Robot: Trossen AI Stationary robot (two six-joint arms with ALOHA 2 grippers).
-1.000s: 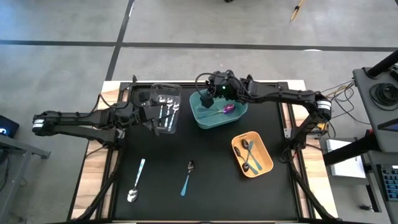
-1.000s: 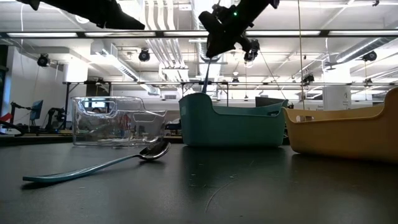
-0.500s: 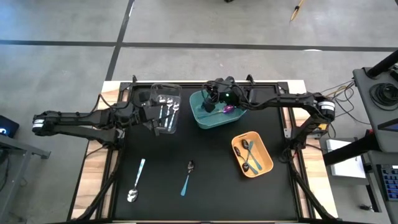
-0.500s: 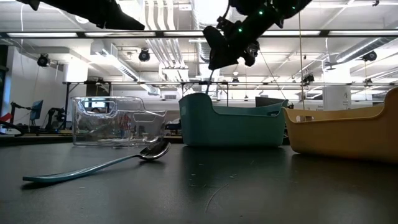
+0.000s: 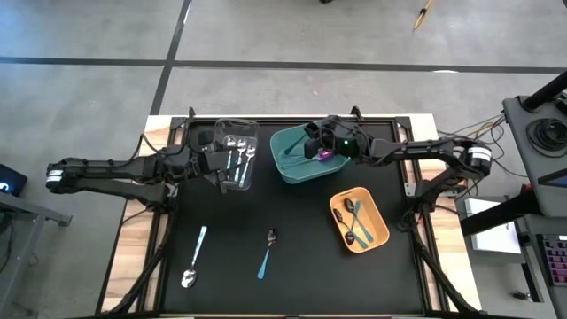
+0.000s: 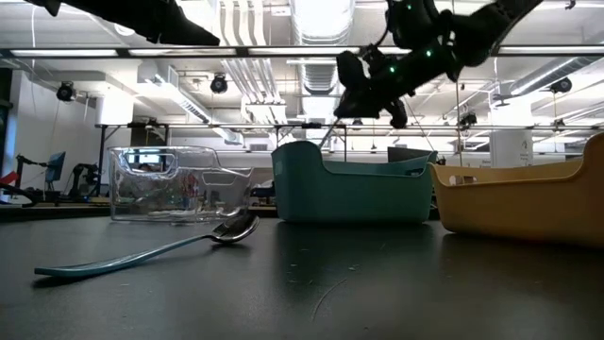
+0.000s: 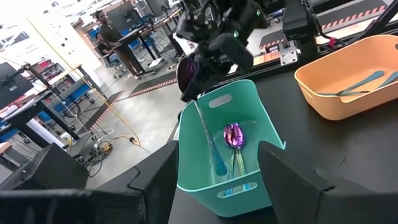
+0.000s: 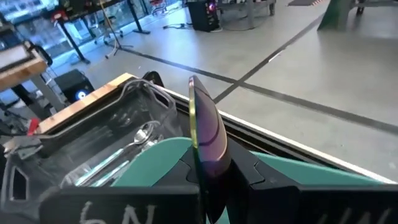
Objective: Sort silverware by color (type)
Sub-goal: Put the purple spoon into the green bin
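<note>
While the right gripper [image 5: 312,147], clamped on an iridescent spoon [image 7: 200,118], has swung rightward over the teal bin [image 5: 289,164], release looks imminent.

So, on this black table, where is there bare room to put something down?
The widest free patch lies at the front right, in front of the orange bin; another strip runs between the teal-handled spoon and the orange bin. The back is crowded: both arms hang by the teal bin.

- A robotics lab or workshop (open-plan, industrial).
- Exposed ceiling ducts [image 6: 250,57] and strip lights overhead.
- Concrete floor [image 5: 266,35], workbenches [image 7: 134,37], a person [image 7: 106,31] standing there.
</note>
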